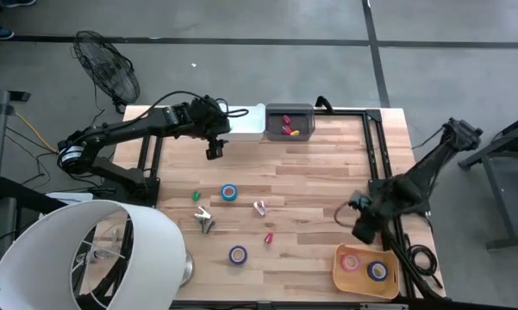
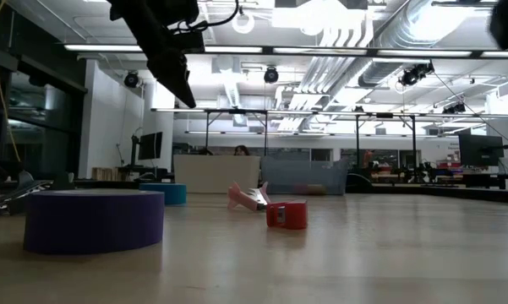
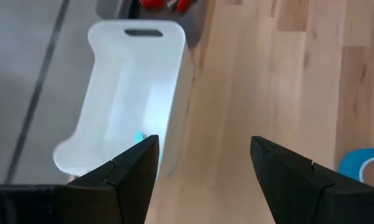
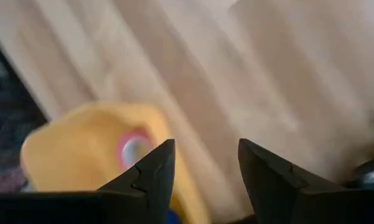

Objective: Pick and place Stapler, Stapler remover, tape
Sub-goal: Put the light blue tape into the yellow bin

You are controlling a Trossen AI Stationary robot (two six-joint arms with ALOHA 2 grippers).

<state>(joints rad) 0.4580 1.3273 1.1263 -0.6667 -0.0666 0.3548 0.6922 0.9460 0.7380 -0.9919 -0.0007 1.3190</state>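
My right jaws [image 1: 363, 226] hang at the bench's [image 1: 327, 172] 3 o'clock edge, open and gripping nothing, just off the yellow tray [image 1: 343, 274] toward 11 o'clock. Tray sits in the 5 o'clock corner with a pink tape roll [image 1: 351, 263] and a blue tape roll [image 1: 377, 270] lying in it side by side. My left jaws [image 1: 214, 151] are up near 11 o'clock, open wide and empty, just beside the white bin [image 1: 248, 122]; the grey bin [image 1: 290, 121] next to it at 12 o'clock holds red pieces, can't tell which. Loose on the bench mid-field: light-blue tape roll [image 1: 229, 193], a small green item [image 1: 196, 196] at its 9 o'clock, metal stapler [image 1: 205, 219] near 7 o'clock of that roll, pink staple remover [image 1: 259, 207] near centre, red stapler just toward 6 o'clock of it, purple tape roll [image 1: 238, 254] further toward 6 o'clock. All of these lie apart from each other.
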